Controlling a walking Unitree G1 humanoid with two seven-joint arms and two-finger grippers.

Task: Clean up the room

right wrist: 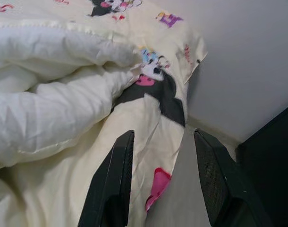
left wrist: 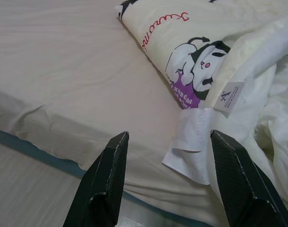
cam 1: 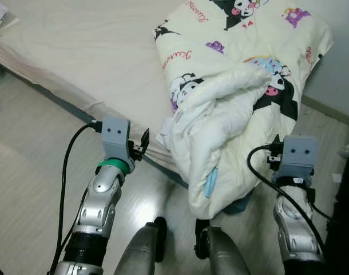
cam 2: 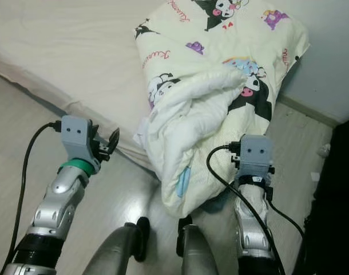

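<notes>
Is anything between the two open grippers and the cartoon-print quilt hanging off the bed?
Nothing visible. The left gripper faces the quilt edge and its white tags over the bare mattress. The right gripper points straight at the hanging fabric.

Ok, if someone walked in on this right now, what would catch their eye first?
First, the bunched cream quilt with black-and-white cartoon prints, heaped on the bed's near corner and hanging over the edge toward the pale wood floor. Beside it stretches the bare beige mattress sheet. The left gripper and right gripper flank the quilt's hanging end, both open and empty.
</notes>
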